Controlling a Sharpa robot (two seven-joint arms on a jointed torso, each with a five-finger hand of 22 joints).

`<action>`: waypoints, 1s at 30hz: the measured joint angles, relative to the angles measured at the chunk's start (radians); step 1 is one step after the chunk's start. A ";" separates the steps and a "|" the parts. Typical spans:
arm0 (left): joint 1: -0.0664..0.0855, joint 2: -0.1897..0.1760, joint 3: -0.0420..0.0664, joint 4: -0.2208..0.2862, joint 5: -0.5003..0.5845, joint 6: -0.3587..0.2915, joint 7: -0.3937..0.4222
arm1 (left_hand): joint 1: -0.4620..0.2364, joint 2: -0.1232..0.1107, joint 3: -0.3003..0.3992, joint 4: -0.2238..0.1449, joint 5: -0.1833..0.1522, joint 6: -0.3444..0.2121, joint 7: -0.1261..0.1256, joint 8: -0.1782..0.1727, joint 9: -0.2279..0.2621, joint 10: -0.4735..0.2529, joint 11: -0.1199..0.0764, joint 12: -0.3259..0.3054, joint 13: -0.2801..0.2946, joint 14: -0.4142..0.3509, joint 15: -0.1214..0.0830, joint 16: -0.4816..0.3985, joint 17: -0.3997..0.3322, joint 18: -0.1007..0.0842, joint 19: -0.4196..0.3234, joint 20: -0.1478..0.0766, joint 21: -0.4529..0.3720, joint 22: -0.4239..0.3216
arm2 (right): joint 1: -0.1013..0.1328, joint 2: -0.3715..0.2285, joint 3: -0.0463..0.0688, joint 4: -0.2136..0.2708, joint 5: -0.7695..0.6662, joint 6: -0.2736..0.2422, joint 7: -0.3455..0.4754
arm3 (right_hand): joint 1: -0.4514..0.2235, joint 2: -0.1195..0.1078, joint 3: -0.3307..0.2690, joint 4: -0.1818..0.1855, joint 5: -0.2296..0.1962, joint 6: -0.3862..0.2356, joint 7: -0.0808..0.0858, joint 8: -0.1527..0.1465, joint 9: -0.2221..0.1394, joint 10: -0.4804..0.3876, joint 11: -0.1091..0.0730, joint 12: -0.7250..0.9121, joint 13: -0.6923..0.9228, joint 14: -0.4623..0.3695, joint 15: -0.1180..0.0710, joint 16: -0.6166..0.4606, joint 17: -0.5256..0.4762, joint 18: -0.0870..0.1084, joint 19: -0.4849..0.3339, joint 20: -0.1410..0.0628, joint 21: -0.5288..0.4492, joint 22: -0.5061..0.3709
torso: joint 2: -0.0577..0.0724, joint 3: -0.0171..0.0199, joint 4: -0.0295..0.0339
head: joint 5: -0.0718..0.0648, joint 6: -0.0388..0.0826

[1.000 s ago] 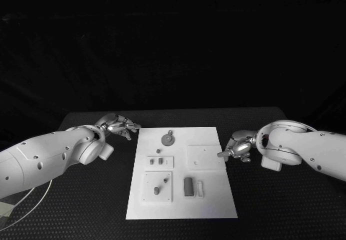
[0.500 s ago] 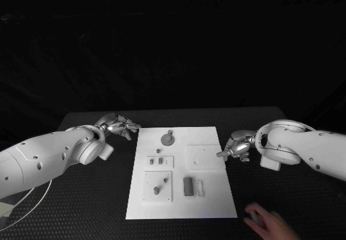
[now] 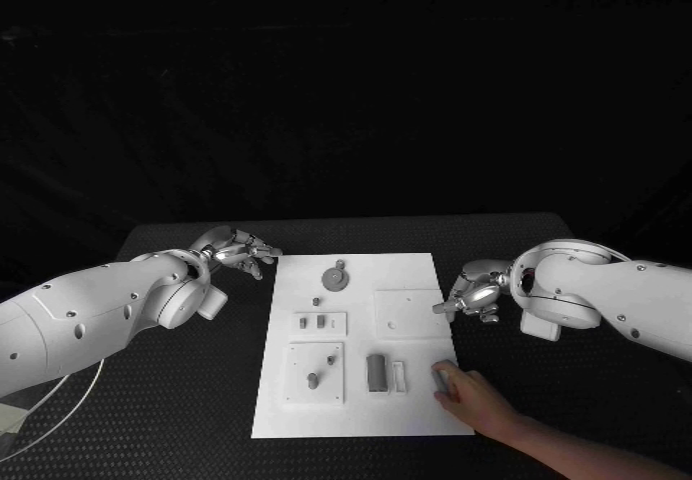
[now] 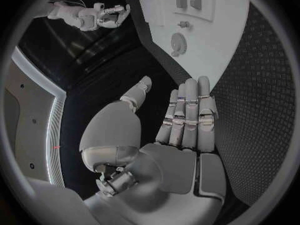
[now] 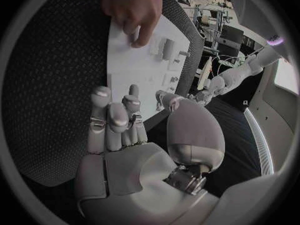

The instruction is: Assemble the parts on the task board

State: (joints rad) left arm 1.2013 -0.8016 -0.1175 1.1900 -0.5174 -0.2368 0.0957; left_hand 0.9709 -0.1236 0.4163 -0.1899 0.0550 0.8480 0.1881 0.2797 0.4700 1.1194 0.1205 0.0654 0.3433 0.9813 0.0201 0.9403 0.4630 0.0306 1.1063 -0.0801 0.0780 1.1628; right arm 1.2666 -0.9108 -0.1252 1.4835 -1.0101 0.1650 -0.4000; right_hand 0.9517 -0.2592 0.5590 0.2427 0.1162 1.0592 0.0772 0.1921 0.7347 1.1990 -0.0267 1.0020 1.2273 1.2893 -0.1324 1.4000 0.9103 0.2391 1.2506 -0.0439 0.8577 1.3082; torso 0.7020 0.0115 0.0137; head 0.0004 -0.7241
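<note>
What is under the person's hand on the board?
The person's hand rests on the board's near right corner, fingertips beside the dark part. Whatever lies beneath the hand is covered.

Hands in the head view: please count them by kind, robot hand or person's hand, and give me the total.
Robot hand: 2, the left robot hand beside the board's far left corner and the right robot hand beside its right edge.
Person's hand: 1, on the board's near right part.
Total: 3
</note>
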 measured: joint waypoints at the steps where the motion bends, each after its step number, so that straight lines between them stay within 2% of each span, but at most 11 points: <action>1: 0.000 0.000 0.000 0.000 0.000 0.000 0.000 | 0.000 0.000 0.000 0.000 0.000 0.000 0.000 0.000 0.000 0.000 0.000 0.000 0.000 0.000 0.000 0.000 0.000 0.000 0.000 0.000 0.000 0.000 | 0.000 0.000 0.000 0.000 0.000 0.000 0.000 | 0.000 0.000 0.000 0.000 0.000 0.000 0.000 0.000 0.000 0.000 0.000 0.000 0.000 0.000 0.000 0.000 0.000 0.000 0.000 0.000 0.000 0.000 | 0.000 0.0000 0.0000 | 0.000 0.000; 22: 0.000 0.001 0.000 -0.001 0.000 0.000 0.000 | 0.000 0.000 0.000 0.000 0.000 -0.003 -0.003 0.000 0.000 0.000 0.000 0.000 0.001 0.000 0.000 0.000 0.001 0.000 0.000 0.000 0.000 0.000 | 0.000 0.002 0.000 0.011 0.001 0.000 0.000 | 0.000 0.000 0.003 -0.014 0.000 0.000 0.000 0.000 0.004 0.000 0.000 0.000 0.001 -0.001 0.001 0.000 0.000 0.000 0.004 -0.001 0.000 0.000 | 0.000 0.0003 0.0001 | 0.000 0.001; 30: 0.000 0.000 0.000 0.000 0.001 0.000 0.000 | 0.000 0.000 0.000 0.000 0.000 -0.003 -0.003 0.000 -0.001 0.000 0.000 0.000 0.001 0.000 0.000 0.000 0.001 0.000 0.000 0.000 0.000 0.000 | 0.000 0.002 0.000 0.046 0.000 -0.001 -0.001 | 0.000 0.000 0.006 -0.033 0.000 0.000 0.000 0.003 0.008 -0.004 -0.004 0.000 0.001 -0.002 0.002 0.000 0.000 0.000 0.000 -0.004 0.000 0.000 | 0.000 0.0000 0.0002 | 0.000 0.001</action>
State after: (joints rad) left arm 1.2014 -0.8014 -0.1178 1.1897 -0.5169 -0.2367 0.0953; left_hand 0.9709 -0.1236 0.4163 -0.1899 0.0550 0.8451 0.1851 0.2796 0.4692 1.1194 0.1205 0.0654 0.3439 0.9814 0.0201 0.9403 0.4637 0.0306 1.1062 -0.0799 0.0780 1.1629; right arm 1.2666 -0.9093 -0.1255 1.5294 -1.0101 0.1645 -0.4014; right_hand 0.9518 -0.2592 0.5648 0.2092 0.1161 1.0591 0.0772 0.1954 0.7426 1.1952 -0.0304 1.0020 1.2282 1.2874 -0.1305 1.4000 0.9104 0.2391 1.2506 -0.0478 0.8577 1.3082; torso 0.7017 0.0115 0.0139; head 0.0000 -0.7234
